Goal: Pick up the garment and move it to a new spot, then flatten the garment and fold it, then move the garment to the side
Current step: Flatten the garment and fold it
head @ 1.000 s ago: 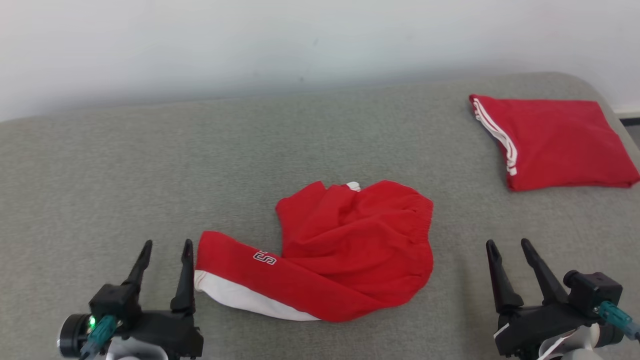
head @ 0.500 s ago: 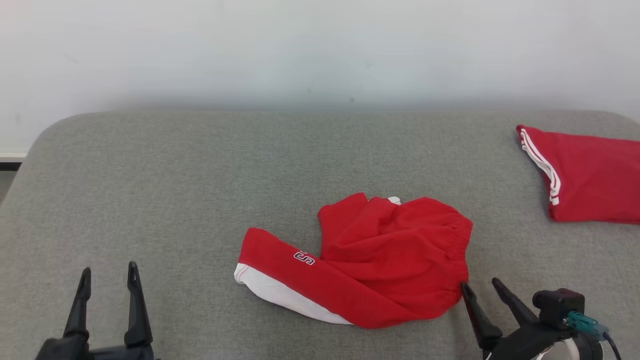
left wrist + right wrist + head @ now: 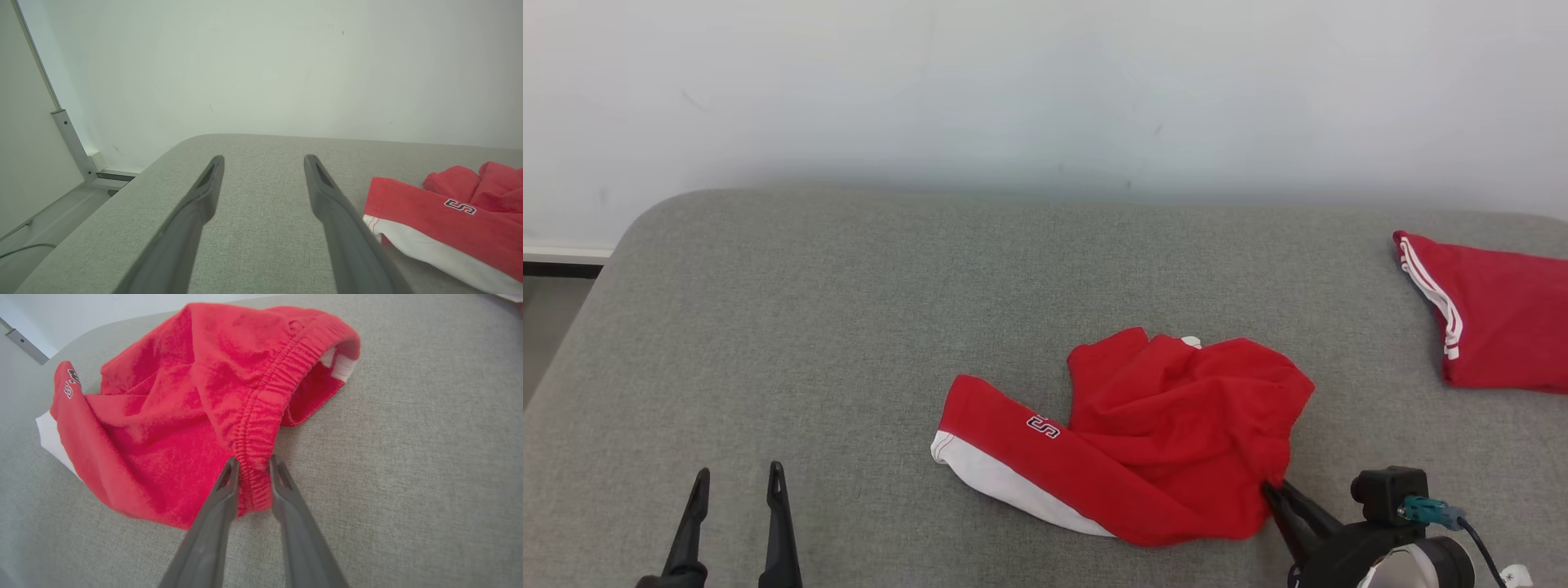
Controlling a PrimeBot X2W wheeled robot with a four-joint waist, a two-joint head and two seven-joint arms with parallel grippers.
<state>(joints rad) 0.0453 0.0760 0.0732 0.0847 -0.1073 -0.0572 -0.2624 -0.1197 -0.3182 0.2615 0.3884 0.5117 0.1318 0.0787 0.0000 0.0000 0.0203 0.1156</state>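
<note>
At the far left, the left gripper (image 3: 738, 469) hovers well above the near edge of the grey, cloth-covered tabletop (image 3: 809, 327). Its two dark fingers (image 3: 204, 196) stand wide apart with nothing between them, and bare grey fabric shows through the gap in the left wrist view. They point toward the pale wall (image 3: 1045, 82) and are well apart from anything else.

To their right, near the middle of the tabletop and toward its front, lies the garment (image 3: 1176, 433). It is red and crumpled in a loose heap. One flat part stretches out to the left, with a white band along its near edge and a small white-outlined letter mark (image 3: 1044, 426) on the red. The bulk of the heap bunches up to the right in soft folds, and a scrap of white shows at its far edge.

At the heap's near right corner is the right gripper (image 3: 1272, 490). In the right wrist view its fingers (image 3: 220, 498) stand close together, one on each side of the garment's gathered elastic waistband (image 3: 261, 428). The ribbed red edge fills the narrow gap and the fingers are closing on it. From the tips the waistband arches up and away, open like a mouth with a white lining inside.

Farthest right, near the tabletop's back edge, a second garment (image 3: 1503, 318) lies neatly folded, well apart from the heap. It is red with white stripes along its left side, and the edge of the head view cuts it off.
</note>
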